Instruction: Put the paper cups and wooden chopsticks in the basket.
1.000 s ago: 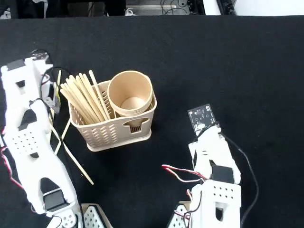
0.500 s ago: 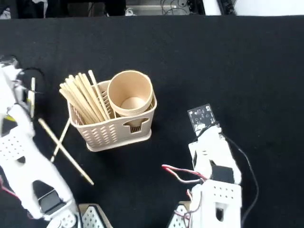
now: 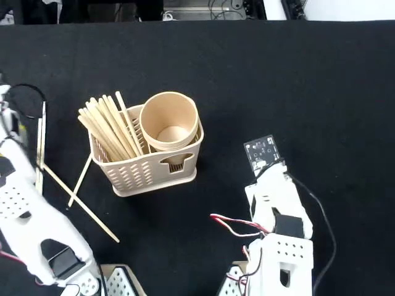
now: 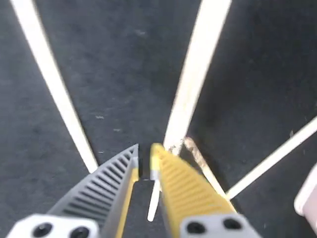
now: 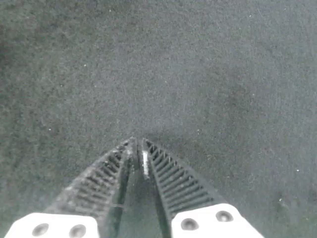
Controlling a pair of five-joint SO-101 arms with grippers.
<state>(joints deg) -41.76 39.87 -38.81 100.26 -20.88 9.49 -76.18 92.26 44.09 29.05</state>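
Left end effector (image 4: 146, 148) swung outward, nearly shut and empty.

Soft, even light from above falls on the black table (image 3: 296, 80), which looks matte and dark. The basket (image 3: 148, 172) throws hardly any shadow; the cup (image 3: 169, 126) is shaded inside. In the left wrist view the chopstick (image 4: 198, 74) glows nearly white

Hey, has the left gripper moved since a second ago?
Yes. In the high view the left gripper has swung left, away from the basket, toward the table's edge, taking a chopstick along.
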